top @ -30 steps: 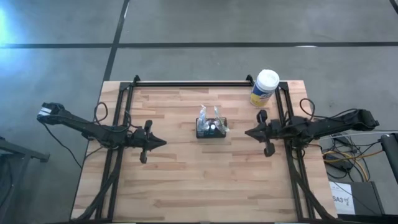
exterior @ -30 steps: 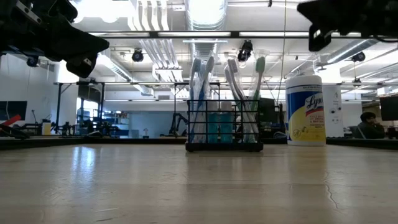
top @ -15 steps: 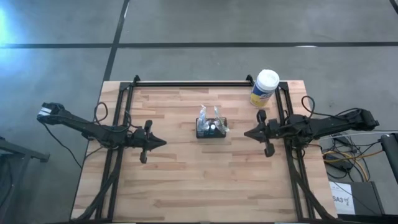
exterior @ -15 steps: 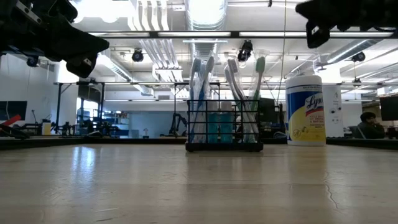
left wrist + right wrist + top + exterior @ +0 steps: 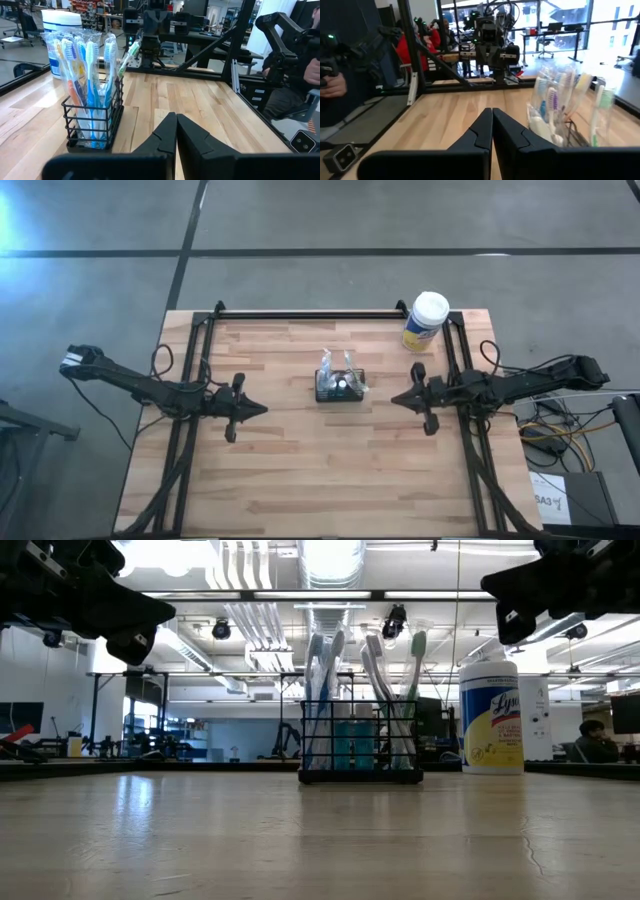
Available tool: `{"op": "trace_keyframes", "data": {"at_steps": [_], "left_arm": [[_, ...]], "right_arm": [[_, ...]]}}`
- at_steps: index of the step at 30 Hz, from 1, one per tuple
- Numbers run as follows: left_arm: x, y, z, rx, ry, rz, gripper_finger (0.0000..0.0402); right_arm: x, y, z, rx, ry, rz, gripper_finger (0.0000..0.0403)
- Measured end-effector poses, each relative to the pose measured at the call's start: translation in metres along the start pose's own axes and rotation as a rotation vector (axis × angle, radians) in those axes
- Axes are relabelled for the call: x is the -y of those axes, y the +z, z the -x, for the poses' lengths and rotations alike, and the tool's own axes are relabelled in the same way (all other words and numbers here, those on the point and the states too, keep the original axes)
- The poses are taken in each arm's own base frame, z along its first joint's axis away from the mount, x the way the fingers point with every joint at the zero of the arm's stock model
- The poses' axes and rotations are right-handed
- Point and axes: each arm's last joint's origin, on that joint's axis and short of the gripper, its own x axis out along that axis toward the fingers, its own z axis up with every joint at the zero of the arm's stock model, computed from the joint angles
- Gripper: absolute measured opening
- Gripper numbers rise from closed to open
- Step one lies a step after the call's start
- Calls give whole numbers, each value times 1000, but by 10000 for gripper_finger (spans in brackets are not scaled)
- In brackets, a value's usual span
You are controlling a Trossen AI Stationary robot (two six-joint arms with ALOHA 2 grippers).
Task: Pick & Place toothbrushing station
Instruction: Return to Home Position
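Note:
The toothbrushing station (image 5: 340,385) is a small black wire holder with several wrapped toothbrushes standing in it. It rests by its base on the wooden table's middle (image 5: 360,740). My left gripper (image 5: 262,409) hovers shut to the station's left, above the table; its shut fingers show in the left wrist view (image 5: 176,127) with the station (image 5: 92,120) ahead. My right gripper (image 5: 396,397) hovers shut to the station's right; its shut fingers (image 5: 492,122) point past the station (image 5: 560,112).
A white-capped, yellow-labelled round canister (image 5: 425,321) stands at the table's far right corner (image 5: 491,717). Black frame rails (image 5: 310,313) run along the far edge and both sides. People show beyond the table in the wrist views (image 5: 330,75).
My right gripper has moved a little toward the table's left, nearer the toothbrushing station, and has come down slightly in the low view. The station and my left arm have kept still.

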Motion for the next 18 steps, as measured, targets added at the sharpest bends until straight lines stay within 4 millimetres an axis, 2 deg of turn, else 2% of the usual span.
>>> {"op": "trace_keyframes", "data": {"at_steps": [8,18], "left_arm": [[0,0,0,0,0,5,12],[0,0,0,0,0,13,13]], "right_arm": [[-1,-1,0,-5,23,-24,21],[-1,-1,0,-8,28,-67,111]]}}
